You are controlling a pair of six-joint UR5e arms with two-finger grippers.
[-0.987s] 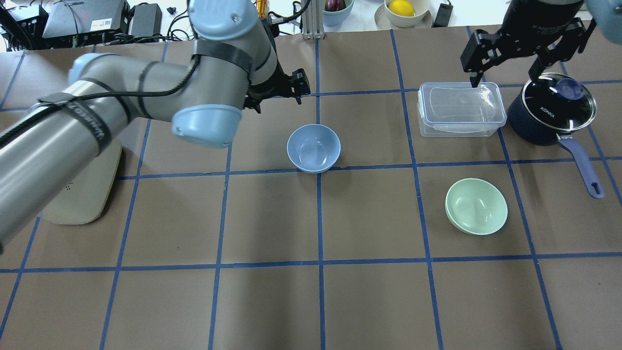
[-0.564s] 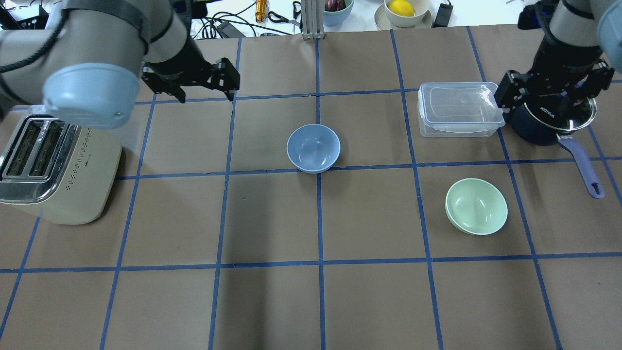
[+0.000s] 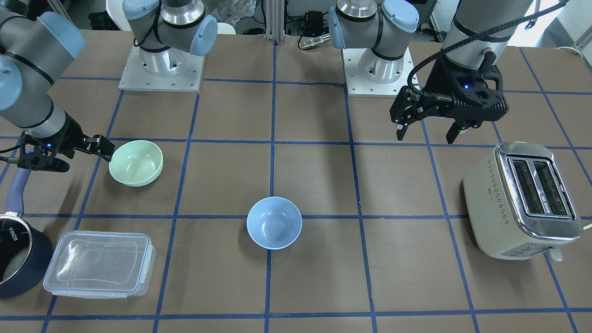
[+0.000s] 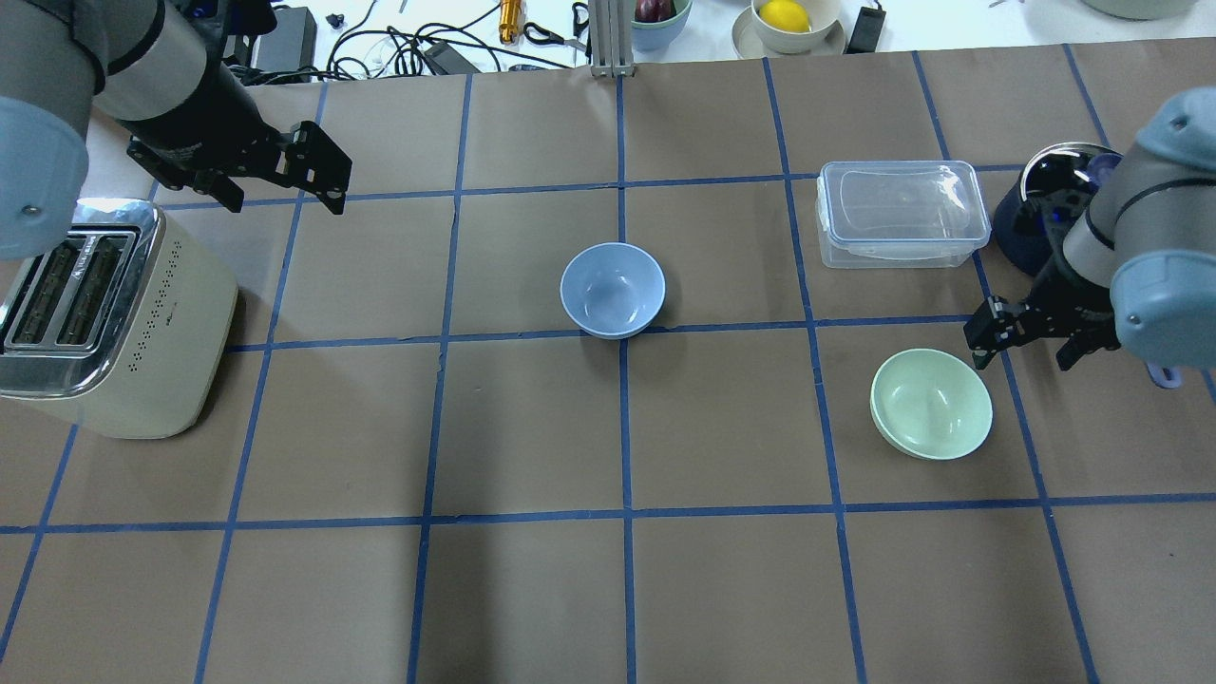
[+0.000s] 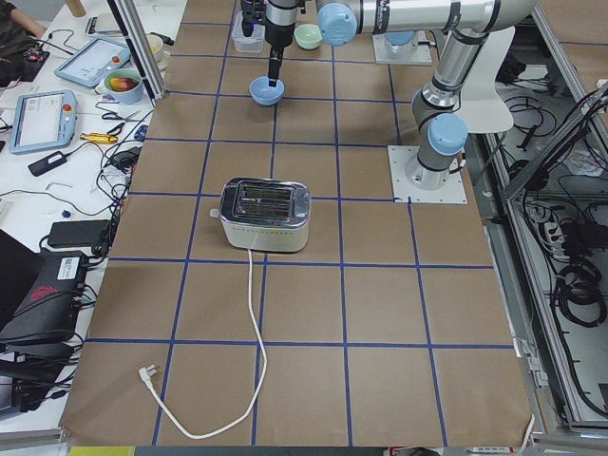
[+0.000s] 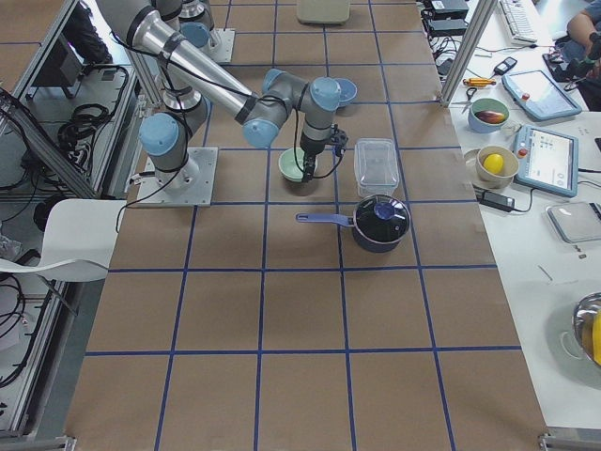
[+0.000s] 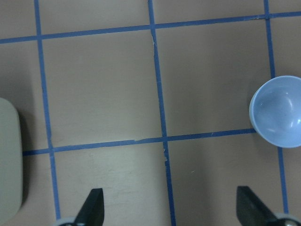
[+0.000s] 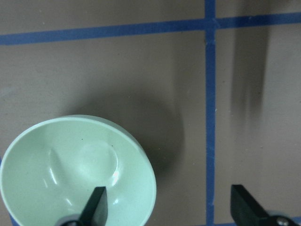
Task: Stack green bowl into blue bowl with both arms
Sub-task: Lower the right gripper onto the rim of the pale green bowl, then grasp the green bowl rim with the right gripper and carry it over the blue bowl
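Note:
The green bowl (image 4: 931, 403) stands upright at the right of the table and also shows in the front view (image 3: 136, 163). The blue bowl (image 4: 613, 290) stands upright near the centre, empty. My right gripper (image 4: 1024, 359) is open and empty, hovering by the green bowl's far right rim. In the right wrist view one fingertip (image 8: 96, 200) is over the green bowl's (image 8: 77, 172) inside and the other is outside it. My left gripper (image 4: 285, 201) is open and empty, far left beyond the toaster. The blue bowl (image 7: 277, 111) shows at the right edge of its wrist view.
A cream toaster (image 4: 104, 323) stands at the left edge. A clear lidded container (image 4: 898, 211) and a dark pot (image 4: 1035, 223), partly hidden by my right arm, stand beyond the green bowl. Bowls of fruit and cables lie past the table's far edge.
My left arm swung left, away from the blue bowl to beyond the toaster. My right gripper came from the container and pot toward me and down to the green bowl's rim. Neither bowl moved.

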